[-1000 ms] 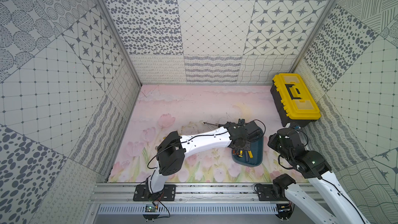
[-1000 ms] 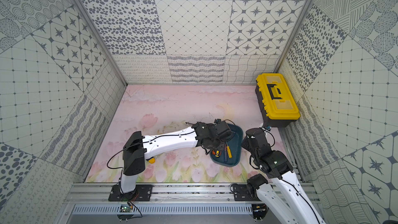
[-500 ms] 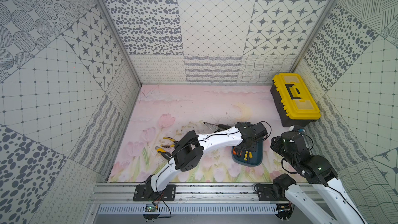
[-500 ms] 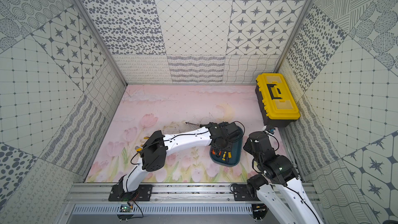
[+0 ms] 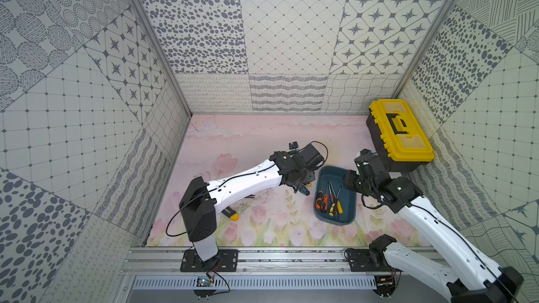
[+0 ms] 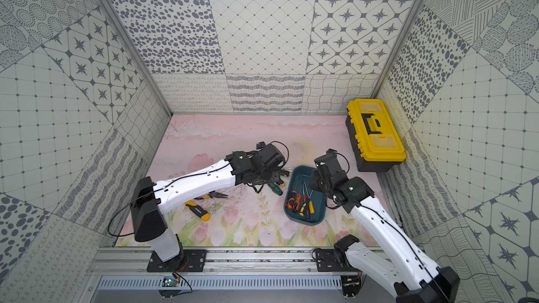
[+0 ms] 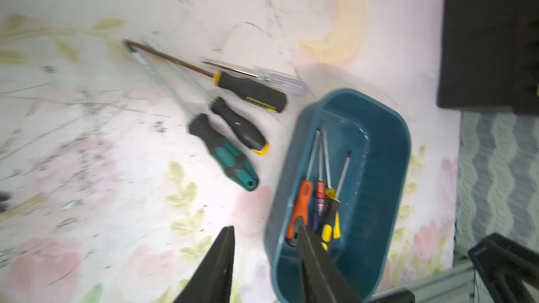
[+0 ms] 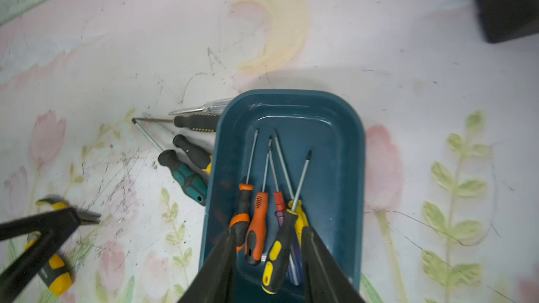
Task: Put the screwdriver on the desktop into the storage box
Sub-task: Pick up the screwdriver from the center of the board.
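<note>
Pink tulip-printed worktop [image 5: 250, 141] across mid-frame in both top views. At its right edge, black toolbox [image 5: 399, 129] with yellow lid. Right of centre, teal storage box [image 5: 347, 212], several screwdrivers [image 8: 256, 222] lying inside. Parted and empty, left pincer [image 7: 264, 224] straddling the box's rim. Narrowly parted, gripping nothing, right pincer [image 8: 268, 230] over the handles. Flat on the worktop just left of the box: green-handled screwdriver [image 7: 224, 153].
</note>
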